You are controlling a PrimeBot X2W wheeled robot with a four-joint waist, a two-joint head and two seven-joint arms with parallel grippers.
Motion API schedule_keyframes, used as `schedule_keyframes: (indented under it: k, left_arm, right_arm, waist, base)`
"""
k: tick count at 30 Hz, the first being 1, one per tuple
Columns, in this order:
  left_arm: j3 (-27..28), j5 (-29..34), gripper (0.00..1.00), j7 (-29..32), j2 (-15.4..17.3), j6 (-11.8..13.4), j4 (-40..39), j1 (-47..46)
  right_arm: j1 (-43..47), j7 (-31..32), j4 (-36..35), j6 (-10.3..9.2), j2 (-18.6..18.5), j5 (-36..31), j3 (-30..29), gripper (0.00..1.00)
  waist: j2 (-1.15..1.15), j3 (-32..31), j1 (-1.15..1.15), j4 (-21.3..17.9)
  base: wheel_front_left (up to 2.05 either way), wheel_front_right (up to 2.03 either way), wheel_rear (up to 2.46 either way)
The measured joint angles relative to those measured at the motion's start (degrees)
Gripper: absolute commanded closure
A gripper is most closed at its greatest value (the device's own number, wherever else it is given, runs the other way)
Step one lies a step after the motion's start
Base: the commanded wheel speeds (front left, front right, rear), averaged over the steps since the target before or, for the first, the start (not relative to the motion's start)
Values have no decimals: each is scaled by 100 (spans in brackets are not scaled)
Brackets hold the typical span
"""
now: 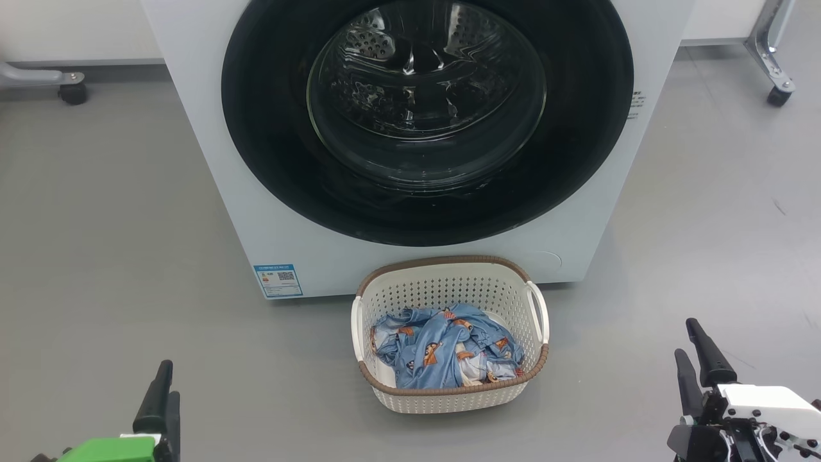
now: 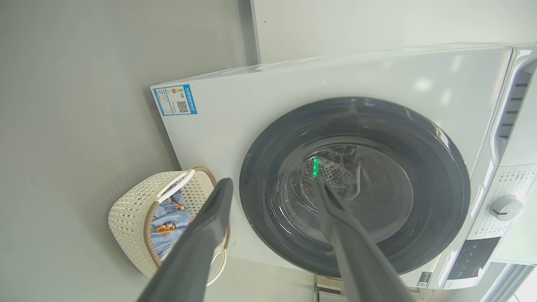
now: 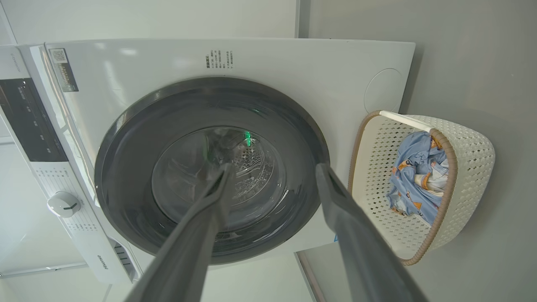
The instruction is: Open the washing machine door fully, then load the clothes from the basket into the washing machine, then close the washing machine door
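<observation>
The white washing machine (image 1: 269, 212) stands straight ahead, and its round black washing machine door (image 1: 269, 128) with the glass porthole lies flat against the front, closed. Right in front of it on the floor sits the cream basket (image 1: 449, 394), holding the crumpled light blue clothes (image 1: 436, 350). Low at the left, my left gripper (image 1: 168, 391) hangs over the floor, apart from the basket; its fingers spread open and empty in the left wrist view (image 2: 270, 182). At the lower right my right gripper (image 1: 686, 340) is likewise open and empty, aimed at the door (image 3: 275, 167).
Grey floor spreads on both sides of the machine. A wheeled metal leg (image 1: 72, 90) stands at the back left and another (image 1: 777, 90) at the back right. The machine's control panel with a dial (image 2: 505, 207) runs along its top.
</observation>
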Motion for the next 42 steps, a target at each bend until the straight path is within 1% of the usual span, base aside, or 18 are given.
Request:
schedule_keyframes:
  k: [4, 7, 11, 16, 20, 26, 37, 42]
  left_arm:
    - [-1, 107, 0, -88, 2, 0, -27, 0]
    - [-1, 332, 0, -143, 13, 0, -54, 0]
    - [-2, 413, 0, -193, 36, 0, -78, 0]
    - [-41, 822, 0, -252, 134, 0, -104, 1]
    - [67, 1383, 0, -321, 212, 0, -104, 2]
    - [158, 2132, 0, -403, 227, 27, -176, 5]
    - [104, 3557, 0, -555, 243, 108, -354, 23]
    - [103, 4194, 0, -653, 242, 200, -465, 46]
  right_arm:
    - [-3, -103, -76, 0, -10, -162, 76, 0]
    - [-4, -155, -122, 0, -45, -344, 113, 0]
    - [-5, -202, -159, 0, -102, -536, 181, 0]
    - [-10, -303, -238, 0, -248, -1003, 346, 0]
    - [-31, -355, -290, 0, -325, -1433, 450, 0]
    - [-122, -471, -414, 1, -441, -2220, 536, 0]
    - [-125, -634, -582, 0, -604, -3747, 923, 0]
    - [-129, -705, -631, -11, -642, -4362, 1103, 0]
  waist:
    - [0, 3, 0, -1]
    - [0, 4, 0, -2]
    - [0, 4, 0, -4]
    - [0, 1, 0, -6]
    - [0, -3, 0, -8]
    - [0, -7, 0, -14]
    - [0, -8, 0, -36]
    - [0, -13, 0, -48]
  base:
    - [0, 0, 0]
    - [0, 0, 0]
    - [0, 0, 0]
    - [0, 0, 0]
    - [0, 0, 0]
    - [0, 0, 0]
    - [0, 0, 0]
    - [0, 0, 0]
